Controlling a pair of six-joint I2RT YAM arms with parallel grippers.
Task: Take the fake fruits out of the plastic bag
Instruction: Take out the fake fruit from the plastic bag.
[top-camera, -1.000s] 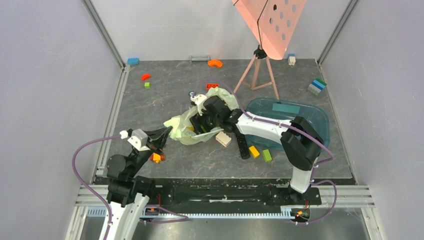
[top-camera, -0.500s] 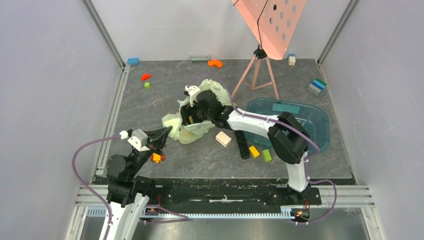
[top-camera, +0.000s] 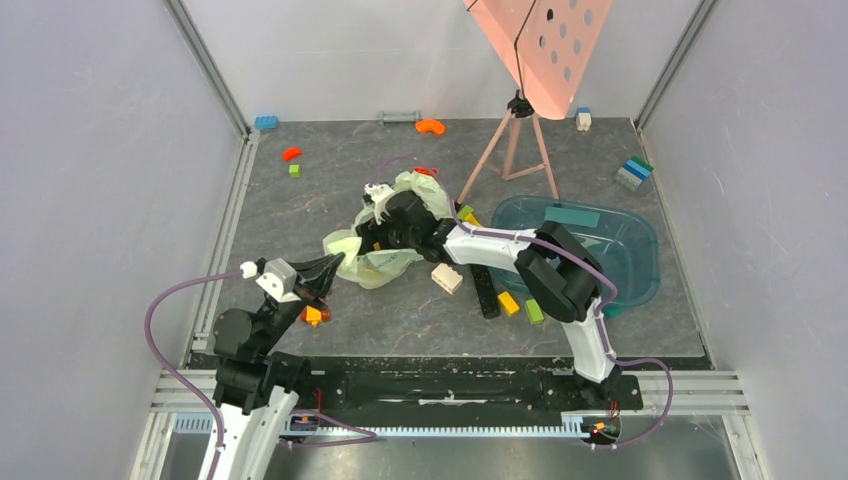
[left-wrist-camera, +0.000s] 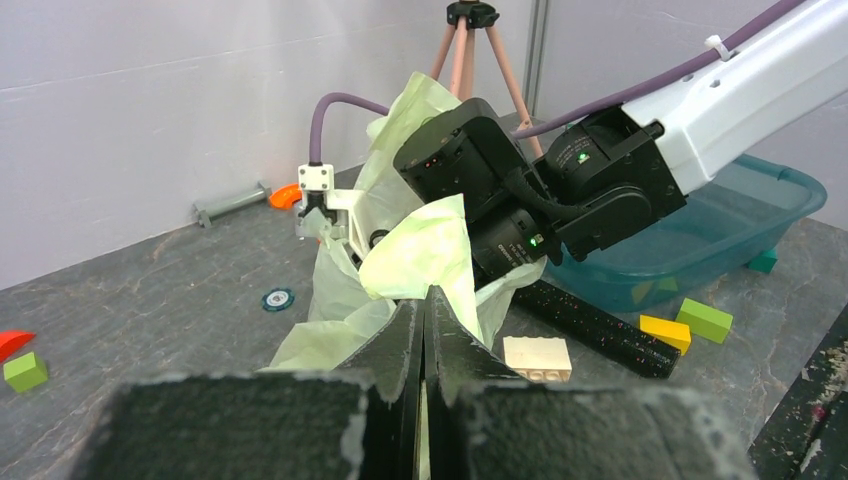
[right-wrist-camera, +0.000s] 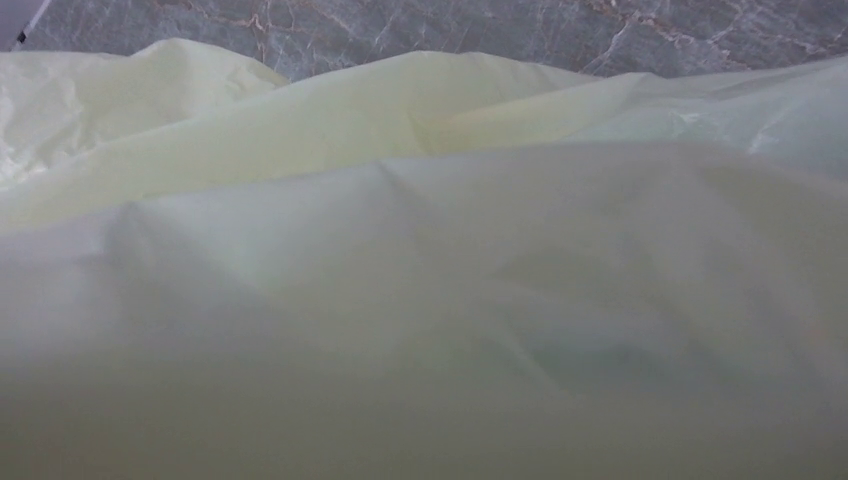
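Note:
The pale-green plastic bag (top-camera: 380, 255) lies crumpled at mid-table and also shows in the left wrist view (left-wrist-camera: 420, 250). My left gripper (top-camera: 335, 266) is at the bag's near-left corner, shut with thin bag film pinched between its fingertips (left-wrist-camera: 410, 330). My right gripper (top-camera: 385, 222) is pushed into the bag from the right. Its fingers are hidden by the film, and the right wrist view shows mostly bag film (right-wrist-camera: 420, 250). No fake fruit shows clearly. Small green and yellow pieces (top-camera: 466, 213) lie by the bag's right side; I cannot tell what they are.
A teal tray (top-camera: 632, 262) stands at the right. A cream brick (top-camera: 447, 277), a black bar (top-camera: 485, 290), a yellow brick (top-camera: 508, 303) and a green brick (top-camera: 534, 310) lie in front of the bag. A tripod (top-camera: 515, 140) stands behind. An orange piece (top-camera: 313, 315) lies by the left arm.
My right arm has swung left and pushed further into the bag, bunching it leftward and uncovering the green and yellow pieces. The left gripper has held still.

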